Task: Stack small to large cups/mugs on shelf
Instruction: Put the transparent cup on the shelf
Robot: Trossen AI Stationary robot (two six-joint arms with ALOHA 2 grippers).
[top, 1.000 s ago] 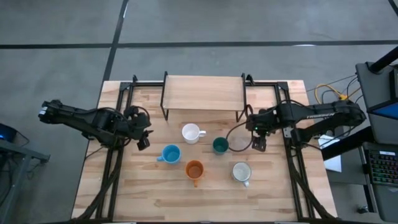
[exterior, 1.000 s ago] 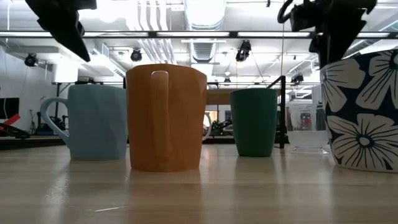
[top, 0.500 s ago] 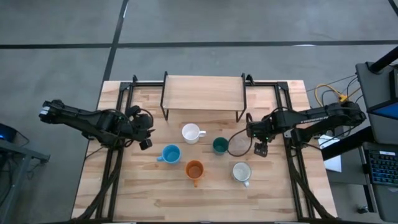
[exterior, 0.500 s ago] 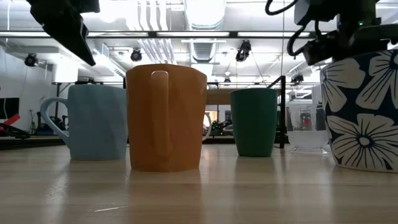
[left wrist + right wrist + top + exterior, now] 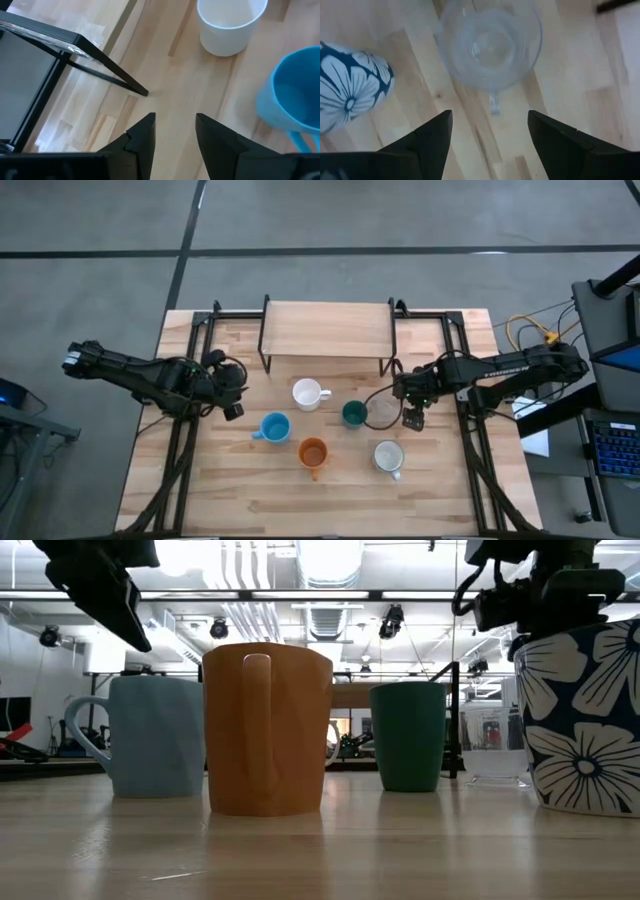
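Note:
Six cups stand upright on the tabletop: a white mug (image 5: 308, 393), a light blue mug (image 5: 273, 427), an orange mug (image 5: 313, 452), a dark teal cup (image 5: 353, 414), a clear glass (image 5: 383, 411) and a flower-patterned mug (image 5: 388, 456). The shelf (image 5: 327, 330) stands bare at the far side. My right gripper (image 5: 412, 418) is open, above the table just right of the glass; the glass's handle (image 5: 493, 102) points toward its fingers. My left gripper (image 5: 232, 404) is open, above the table left of the white mug (image 5: 230, 22) and blue mug (image 5: 295, 100).
Black frame rails (image 5: 185, 440) run along the table's left and right sides. The shelf's black leg (image 5: 107, 72) stands just ahead of my left gripper. Bare tabletop (image 5: 250, 500) lies toward the near edge.
My right gripper has gone a little toward the table's near edge and turned, staying beside the clear glass. The cups have kept their places.

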